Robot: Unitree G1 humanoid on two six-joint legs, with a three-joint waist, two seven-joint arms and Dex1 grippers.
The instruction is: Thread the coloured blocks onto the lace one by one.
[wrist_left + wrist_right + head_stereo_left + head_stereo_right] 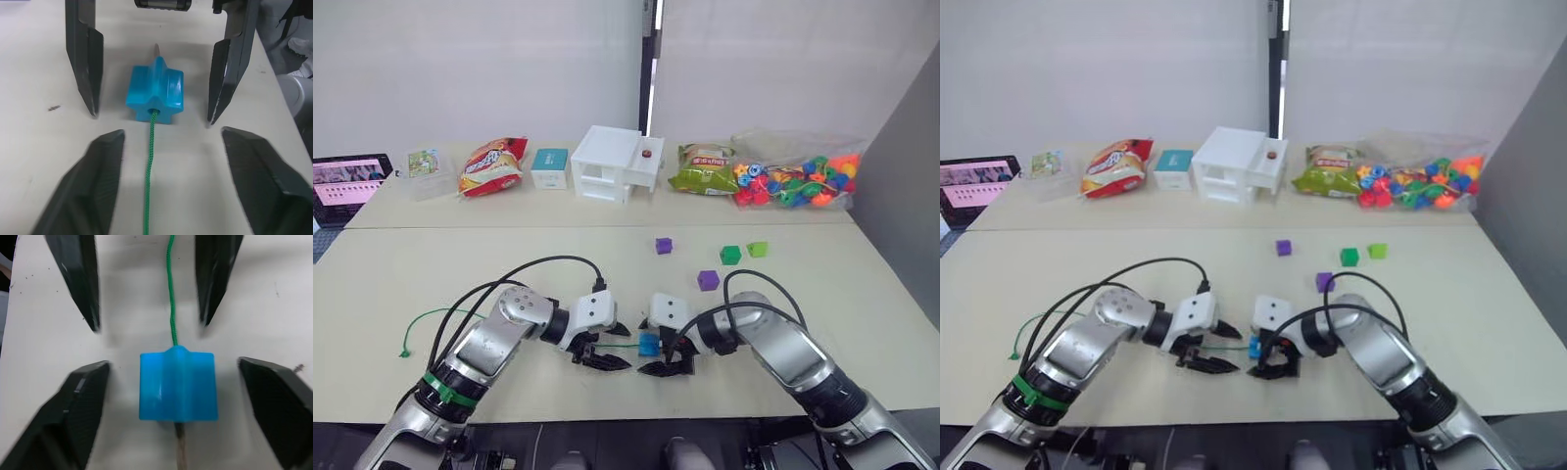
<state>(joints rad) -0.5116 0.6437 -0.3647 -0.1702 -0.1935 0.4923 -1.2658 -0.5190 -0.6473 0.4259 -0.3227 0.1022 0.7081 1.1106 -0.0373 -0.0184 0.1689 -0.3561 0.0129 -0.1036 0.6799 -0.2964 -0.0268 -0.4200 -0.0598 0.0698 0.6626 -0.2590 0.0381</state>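
A blue block [649, 344] lies on the table near the front edge, threaded on the green lace [150, 166]. The lace's stiff pale tip [181, 450] sticks out of the block's far side. My left gripper [615, 350] and right gripper [658, 353] face each other across the block, both open and touching nothing. The lace trails left to its knotted end [403, 352]. Two purple blocks [664, 246] [708, 280], a dark green block [730, 255] and a light green block [758, 249] lie loose further back on the right.
Along the back stand a white drawer box [612, 162], snack bags [491, 166], a teal box [549, 167], a clear bag of bright beads [798, 178] and a screen [347, 181] at far left. Black cables [548, 264] loop over both arms.
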